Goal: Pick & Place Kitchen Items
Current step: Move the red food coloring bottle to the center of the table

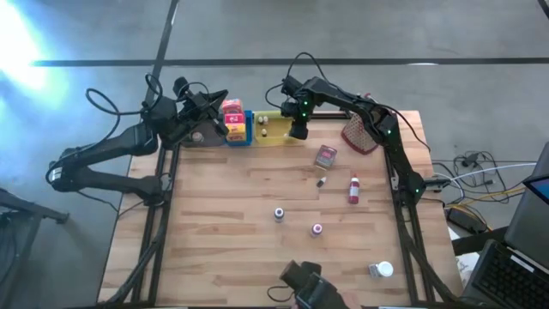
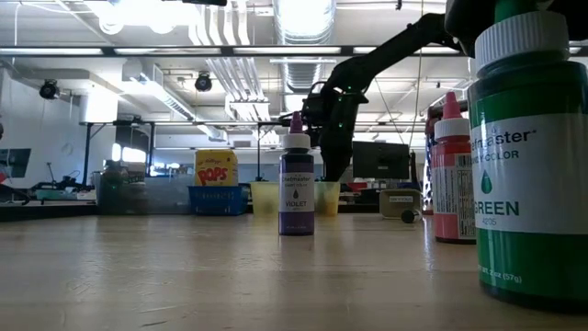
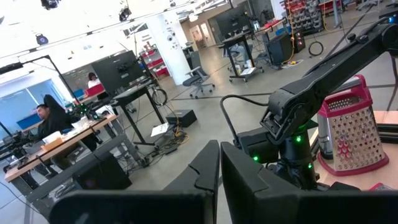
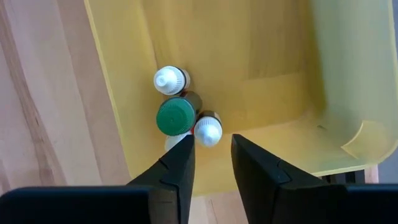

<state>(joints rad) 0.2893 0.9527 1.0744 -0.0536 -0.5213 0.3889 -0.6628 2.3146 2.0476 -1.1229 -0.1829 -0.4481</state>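
while the right gripper [image 4: 210, 158] hangs over the yellow tray [image 4: 261, 56] with fingers slightly apart and empty, four small bottles [image 4: 180, 118] stand clustered inside it. on the bare wooden table [image 1: 232, 223], other bottles lie scattered; the left gripper [image 3: 219, 177], pressed together, faces an open workshop with desks.

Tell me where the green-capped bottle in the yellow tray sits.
In the right wrist view, the green-capped bottle stands inside the yellow tray, near its wall, touching two white-capped bottles.
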